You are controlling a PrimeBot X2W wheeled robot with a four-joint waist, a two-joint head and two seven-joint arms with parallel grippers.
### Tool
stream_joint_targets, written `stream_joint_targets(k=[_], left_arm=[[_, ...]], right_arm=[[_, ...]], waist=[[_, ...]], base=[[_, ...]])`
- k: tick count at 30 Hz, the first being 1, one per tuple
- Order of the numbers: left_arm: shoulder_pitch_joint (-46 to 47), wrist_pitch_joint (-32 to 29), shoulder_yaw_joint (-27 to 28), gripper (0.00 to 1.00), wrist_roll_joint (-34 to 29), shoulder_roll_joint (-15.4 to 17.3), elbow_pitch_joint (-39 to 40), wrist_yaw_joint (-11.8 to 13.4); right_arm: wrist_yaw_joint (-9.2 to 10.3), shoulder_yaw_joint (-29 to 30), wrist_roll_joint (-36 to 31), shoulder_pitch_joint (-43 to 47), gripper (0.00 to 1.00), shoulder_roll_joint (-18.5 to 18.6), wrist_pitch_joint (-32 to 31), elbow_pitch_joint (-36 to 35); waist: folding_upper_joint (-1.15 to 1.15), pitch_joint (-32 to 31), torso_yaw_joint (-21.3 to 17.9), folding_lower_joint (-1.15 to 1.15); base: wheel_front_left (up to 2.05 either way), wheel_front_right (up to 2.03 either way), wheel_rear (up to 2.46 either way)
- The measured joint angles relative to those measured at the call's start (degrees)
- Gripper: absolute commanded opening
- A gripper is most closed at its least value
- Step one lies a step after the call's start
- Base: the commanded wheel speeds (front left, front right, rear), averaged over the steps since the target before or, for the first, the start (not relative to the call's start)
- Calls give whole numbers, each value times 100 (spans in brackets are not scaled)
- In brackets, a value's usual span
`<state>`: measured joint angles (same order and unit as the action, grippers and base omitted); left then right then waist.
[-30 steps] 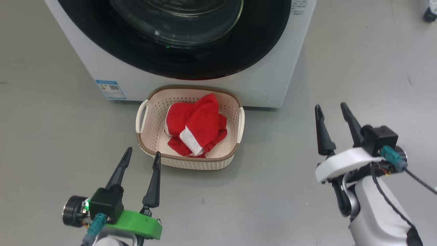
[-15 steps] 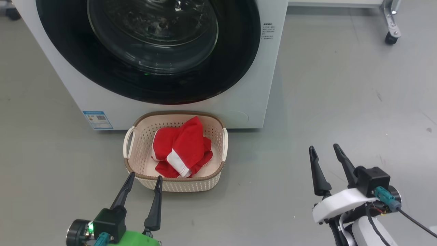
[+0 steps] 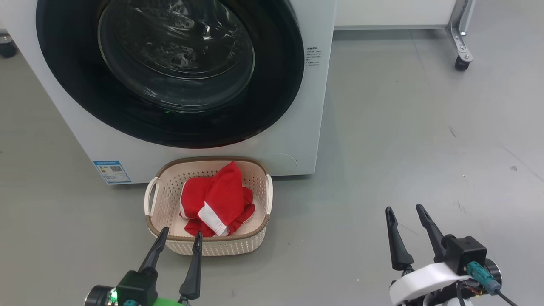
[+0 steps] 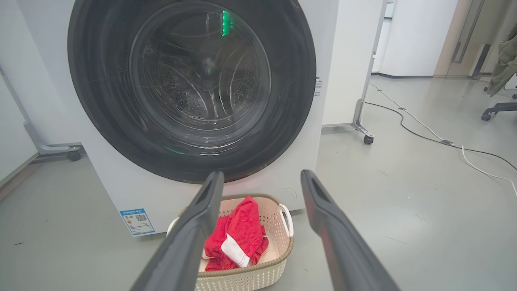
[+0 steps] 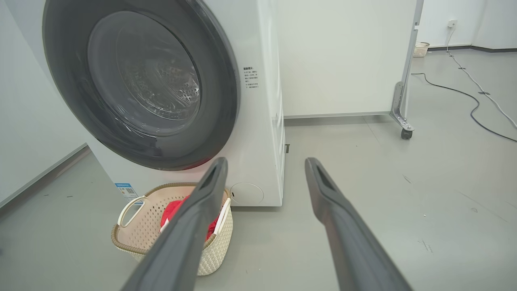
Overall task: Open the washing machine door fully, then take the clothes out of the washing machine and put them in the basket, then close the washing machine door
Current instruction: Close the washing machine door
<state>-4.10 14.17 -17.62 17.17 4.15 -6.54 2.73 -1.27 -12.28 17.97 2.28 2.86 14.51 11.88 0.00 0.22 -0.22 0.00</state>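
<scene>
Grey floor (image 3: pixel 382 127) all round, washing machine door (image 3: pixel 276 85) shut against the washing machine (image 3: pixel 301 136). Red clothes (image 3: pixel 212 199) lie in the basket (image 3: pixel 212 246), right ahead of the left tool (image 3: pixel 182 232), its tips by the near rim. Right tool (image 3: pixel 404 208) hovers well off to the side. Both tools spread wide, empty.

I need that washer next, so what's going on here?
A two-armed robot faces the washing machine. Its door is shut, and red clothes lie in the basket on the floor just in front. The left gripper is open and empty by the basket's near side. The right gripper is open and empty over bare floor off to the side. The unloading looks done.
</scene>
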Motion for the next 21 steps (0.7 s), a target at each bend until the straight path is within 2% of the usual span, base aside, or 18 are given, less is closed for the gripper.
stream_joint_targets(k=[4, 21], left_arm=[[-7, -47, -23, 100, 51, 1, 56, 0], [-121, -151, -41, 100, 51, 19, 191, 49]], right_arm=[[83, 0, -3, 159, 100, -8, 0, -143], [153, -62, -41, 444, 100, -24, 0, -520]], waist=[[0, -23, -19, 0], [0, -6, 0, 0]], base=[[0, 0, 0], [0, 0, 0]])
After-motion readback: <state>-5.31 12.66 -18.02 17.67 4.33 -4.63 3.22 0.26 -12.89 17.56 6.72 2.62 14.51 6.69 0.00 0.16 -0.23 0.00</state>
